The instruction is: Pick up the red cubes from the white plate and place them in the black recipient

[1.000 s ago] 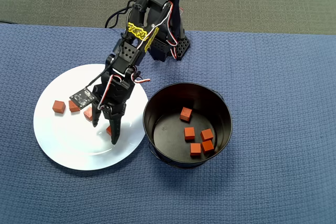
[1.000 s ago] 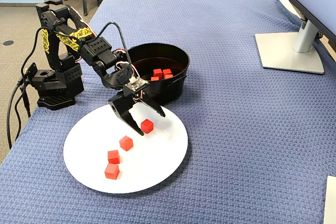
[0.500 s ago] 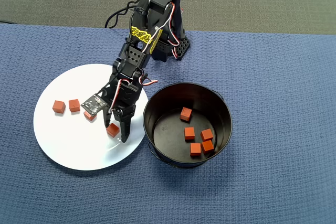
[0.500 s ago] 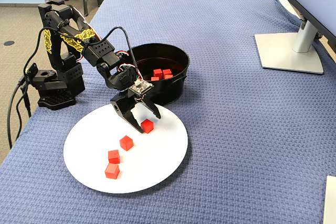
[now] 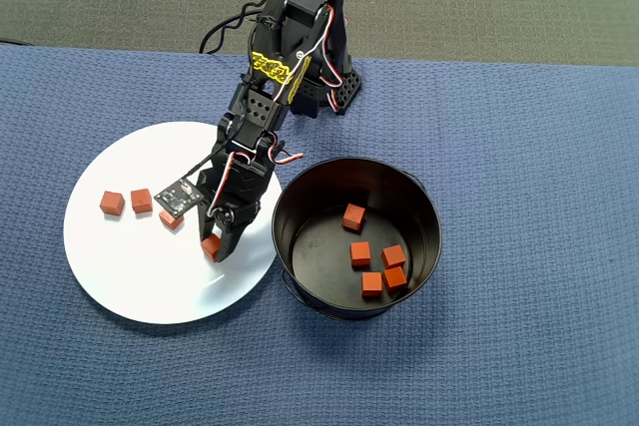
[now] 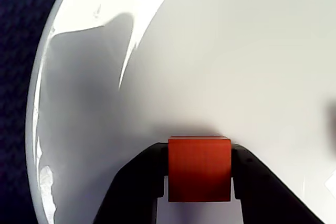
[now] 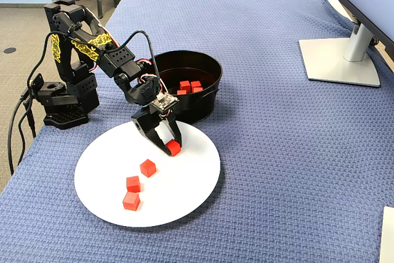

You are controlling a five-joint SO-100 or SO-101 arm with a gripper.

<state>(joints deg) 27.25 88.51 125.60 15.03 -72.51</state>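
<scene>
Gripper (image 7: pixel 170 146) down on the white plate (image 7: pixel 184 195), both fingers pinched tight against the sides of one red cube (image 6: pixel 199 169) near the plate's pot-side edge. Three more cubes (image 5: pixel 141 200) sit loose on the plate, well clear. Just beside the arm, the black pot (image 5: pixel 424 202) holds five cubes (image 5: pixel 378 267). Blue woven cloth (image 7: pixel 277 152) underneath; a monitor stand (image 7: pixel 341 60) far off.

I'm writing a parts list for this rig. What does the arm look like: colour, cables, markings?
The arm is all black plastic, blocky servo segments on a perforated black base. Yellow bands with black lettering wrap the upper link. Thin red-and-white wires loop between joints; thicker black cables trail from the base. The gripper has two tapered black fingers, with a small circuit board beside it.
</scene>
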